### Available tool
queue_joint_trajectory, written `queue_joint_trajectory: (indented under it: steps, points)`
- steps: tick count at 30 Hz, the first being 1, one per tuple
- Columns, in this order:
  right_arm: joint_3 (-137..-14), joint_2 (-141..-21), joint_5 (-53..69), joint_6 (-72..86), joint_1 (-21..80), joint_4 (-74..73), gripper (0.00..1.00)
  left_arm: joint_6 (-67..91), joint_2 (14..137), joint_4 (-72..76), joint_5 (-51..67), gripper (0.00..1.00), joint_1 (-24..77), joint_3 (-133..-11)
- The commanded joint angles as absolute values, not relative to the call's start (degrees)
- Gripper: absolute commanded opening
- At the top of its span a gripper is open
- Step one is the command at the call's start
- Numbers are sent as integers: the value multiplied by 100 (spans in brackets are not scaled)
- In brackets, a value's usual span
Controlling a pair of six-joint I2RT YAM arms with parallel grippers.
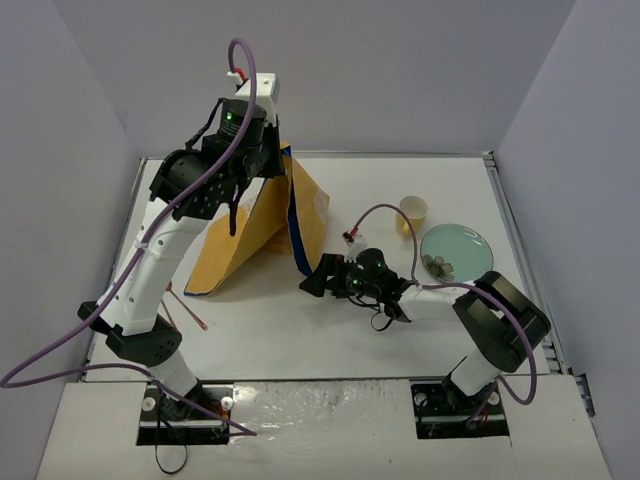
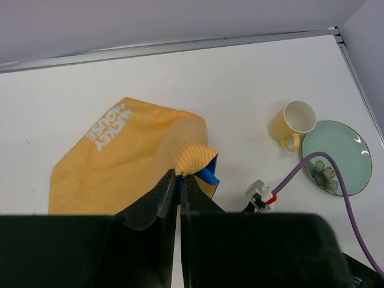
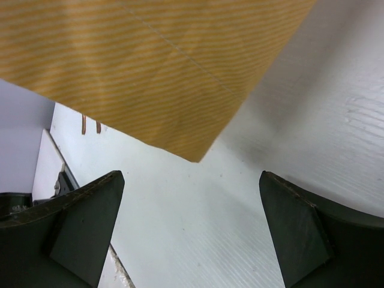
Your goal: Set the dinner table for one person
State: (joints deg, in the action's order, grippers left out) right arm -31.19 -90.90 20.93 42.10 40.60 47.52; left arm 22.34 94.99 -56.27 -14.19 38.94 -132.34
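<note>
The white dinner table [image 1: 300, 340] carries an orange-yellow cloth [image 1: 255, 225] with a blue edge. My left gripper [image 1: 272, 158] is shut on a fold of the cloth at its blue edge and holds it up like a tent. The lower part rests on the table. The left wrist view shows the pinch [image 2: 178, 174], the cloth [image 2: 114, 162] and its white lettering. My right gripper [image 1: 312, 285] is open and empty, low over the table, pointing at the cloth's near right corner. In the right wrist view [image 3: 189, 180] the cloth corner [image 3: 150, 66] hangs just ahead of the fingers.
A yellow cup [image 1: 413, 210] stands at the right, next to a teal plate [image 1: 457, 250] with a flower pattern. Both show in the left wrist view, cup [image 2: 292, 122] and plate [image 2: 339, 153]. Two thin brown sticks [image 1: 185, 305] lie left of the cloth. Walls close three sides.
</note>
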Motion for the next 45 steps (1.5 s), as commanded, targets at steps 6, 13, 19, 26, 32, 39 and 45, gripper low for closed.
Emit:
queue_joint_trajectory:
  steps: [6, 13, 19, 26, 32, 39, 45]
  points:
    - [-3471, -8636, 1659, 3826, 3999, 4882, 89, 2117, 9470, -5399, -1485, 0, 3867, -13654]
    - [-3658, -9078, 2137, 3790, 4025, 5213, 87, 2137, 9545, -5470, -1482, 0, 3867, -13769]
    - [-3756, -9262, 2061, 3701, 4021, 5317, 87, 2149, 9528, -5519, -1463, 0, 3867, -13799]
    - [-3957, -9488, 2109, 3607, 4014, 5360, 82, 2159, 9507, -5555, -1468, 0, 3867, -13790]
    - [-4067, -9587, 2143, 3542, 3999, 5371, 72, 2171, 9466, -5572, -1459, 0, 3867, -13790]
    - [-4113, -9758, 2224, 3560, 3999, 5488, 70, 2216, 9465, -5554, -1432, 0, 3867, -13816]
    - [-4096, -9783, 2200, 3527, 3990, 5572, 59, 2248, 9424, -5555, -1407, 0, 3867, -13758]
